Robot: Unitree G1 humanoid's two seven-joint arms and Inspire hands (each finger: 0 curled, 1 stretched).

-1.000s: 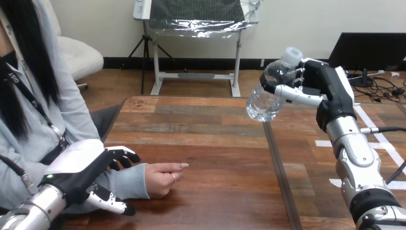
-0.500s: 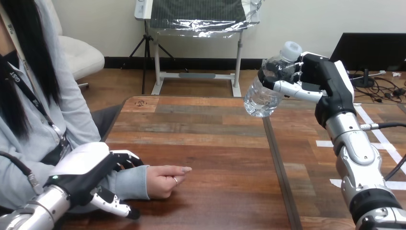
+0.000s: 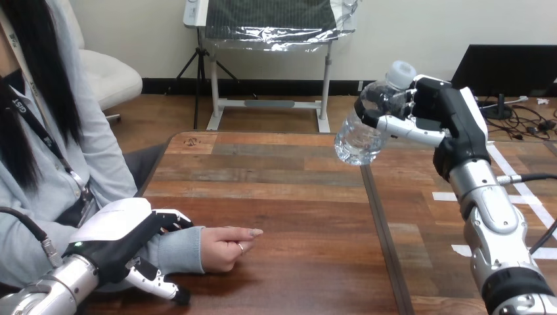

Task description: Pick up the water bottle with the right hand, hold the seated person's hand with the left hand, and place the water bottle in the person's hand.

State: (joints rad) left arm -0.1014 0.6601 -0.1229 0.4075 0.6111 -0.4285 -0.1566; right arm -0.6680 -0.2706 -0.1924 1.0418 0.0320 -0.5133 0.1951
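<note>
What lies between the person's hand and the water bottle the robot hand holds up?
Nothing but bare table, as the head view shows: no object sits between the person's hand and the water bottle raised in the right robot hand.

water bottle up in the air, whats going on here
The robot's right hand grips the water bottle, tilted, in the air above the table. Its left hand lies over the person's wrist at the table's left side; whether it grips the wrist cannot be told. The person's hand rests loosely closed on the table, well apart from the bottle, so the handover is not yet done.
</note>
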